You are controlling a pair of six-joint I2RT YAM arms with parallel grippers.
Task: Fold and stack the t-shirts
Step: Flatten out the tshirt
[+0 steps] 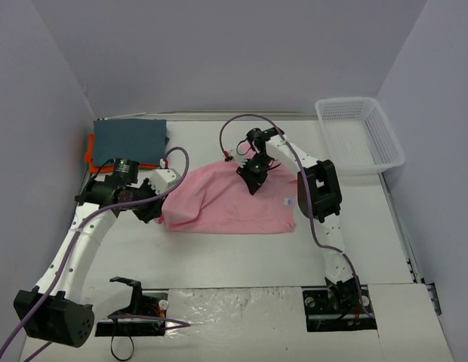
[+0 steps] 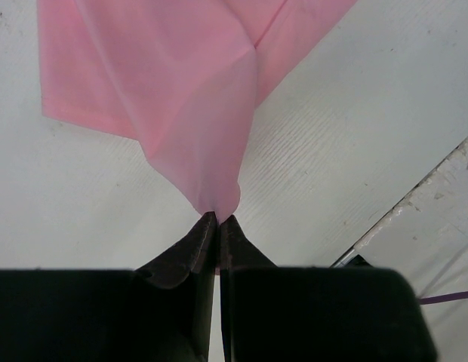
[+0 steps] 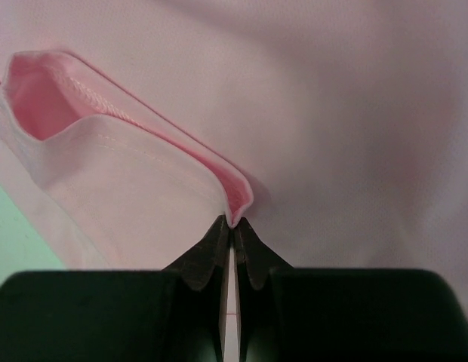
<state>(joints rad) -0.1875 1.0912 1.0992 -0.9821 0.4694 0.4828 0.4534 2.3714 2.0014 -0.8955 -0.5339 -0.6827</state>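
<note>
Shirt [image 1: 234,204], pink, rumpled, spread over the middle of the table [image 1: 234,260]. Left gripper [image 2: 217,219] at its 9 o'clock edge, fingers closed tight on a pinched corner, cloth fanning out from the pinch. Right gripper [image 3: 232,222] at its 12 o'clock side, fingers clamped on a hemmed fold. Blue-grey shirt [image 1: 130,138], folded flat, at 10 o'clock from the pink one, lying on an orange shirt [image 1: 90,154] whose edges show beneath. White mesh basket [image 1: 360,134] at 2 o'clock, well apart.
</note>
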